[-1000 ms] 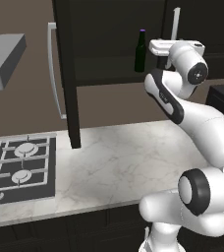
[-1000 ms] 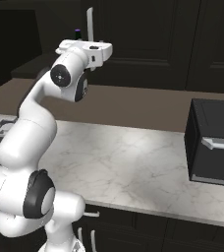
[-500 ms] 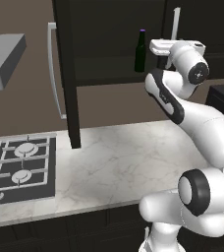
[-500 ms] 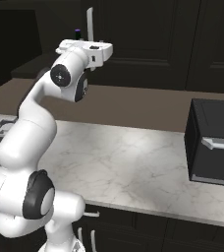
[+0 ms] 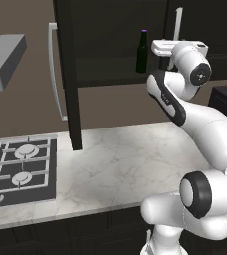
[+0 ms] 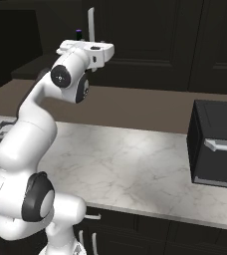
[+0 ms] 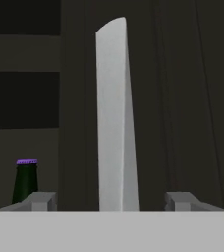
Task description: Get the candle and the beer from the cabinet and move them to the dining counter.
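The dark green-black glass beer bottle with its narrow neck and purple cap (image 5: 142, 51) stands upright on the shelf inside the tall black-brown wall cabinet (image 5: 110, 45), upper middle of the left base view, in the opening left by the swung-out left door (image 5: 66, 74). Its long axis is vertical. In the hand view only the bottle's neck and cap (image 7: 26, 179) show, at the lower left, just outside the left fingertip (image 7: 41, 201).

The one relation that matters here – the bottle does not lie between the fingers. What stands centred between them is the long silver vertical bar handle (image 7: 116, 118) of the still-closed right door, upright and close in front of the claw. The two-finger gripper (image 7: 112, 201) is spread wide, a fingertip either side of the bar, with a clear gap on both sides; nothing is clamped. I'd judge the handle, not the bottle, is the thing about to be taken, to pull that door open.

In the left base view the white hand (image 5: 168, 48) sits just right of the bottle at shelf height, near but not touching it. The grey-white marble worktop (image 5: 115, 164) and gas hob (image 5: 18, 169) lie below.

I can't make out the candle.
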You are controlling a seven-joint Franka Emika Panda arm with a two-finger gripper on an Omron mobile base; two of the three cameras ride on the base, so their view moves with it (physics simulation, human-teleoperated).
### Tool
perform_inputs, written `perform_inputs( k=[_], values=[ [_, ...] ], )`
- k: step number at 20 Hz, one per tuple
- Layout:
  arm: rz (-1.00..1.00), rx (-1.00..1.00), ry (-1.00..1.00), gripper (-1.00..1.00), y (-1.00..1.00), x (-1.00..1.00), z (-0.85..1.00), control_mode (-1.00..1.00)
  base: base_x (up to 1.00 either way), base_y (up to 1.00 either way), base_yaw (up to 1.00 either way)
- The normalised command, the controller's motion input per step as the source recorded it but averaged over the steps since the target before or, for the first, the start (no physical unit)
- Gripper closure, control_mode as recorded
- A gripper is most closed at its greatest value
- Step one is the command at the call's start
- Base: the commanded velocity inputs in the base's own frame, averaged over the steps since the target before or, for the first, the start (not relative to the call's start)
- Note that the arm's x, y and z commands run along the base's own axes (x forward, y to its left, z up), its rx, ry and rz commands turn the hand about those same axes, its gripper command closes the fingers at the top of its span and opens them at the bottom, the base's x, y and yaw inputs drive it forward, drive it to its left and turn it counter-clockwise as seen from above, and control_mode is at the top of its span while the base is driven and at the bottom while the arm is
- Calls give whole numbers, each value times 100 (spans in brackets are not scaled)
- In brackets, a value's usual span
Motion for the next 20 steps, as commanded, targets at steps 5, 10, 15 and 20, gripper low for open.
perform_inputs(
  k=[5,10,15,20],
  values=[
    [0,0,0,100,0,0,0,-100,0,0,0],
    [0,0,0,100,-2,0,0,-100,0,0,0],
    [0,0,0,100,-29,-12,0,-100,0,0,0],
    [0,0,0,100,-40,-19,0,-100,0,0,0]
  ],
)
